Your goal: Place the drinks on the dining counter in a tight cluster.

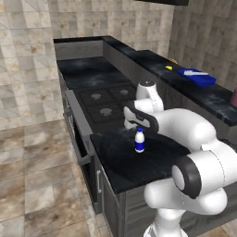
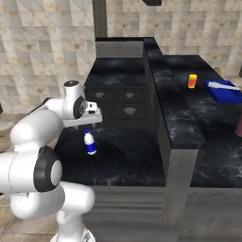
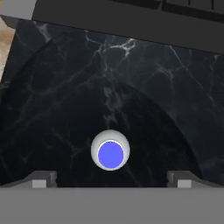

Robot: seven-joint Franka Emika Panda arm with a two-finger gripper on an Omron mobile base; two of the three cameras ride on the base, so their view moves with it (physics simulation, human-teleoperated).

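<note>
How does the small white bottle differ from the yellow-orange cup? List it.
The small white bottle is white with a blue label and blue cap; the yellow-orange cup is yellow with a red-orange band. The bottle stands on the counter beside the stove; the cup sits on the dining counter. The bottle is taller and slimmer. Both stand upright on black marble.
</note>
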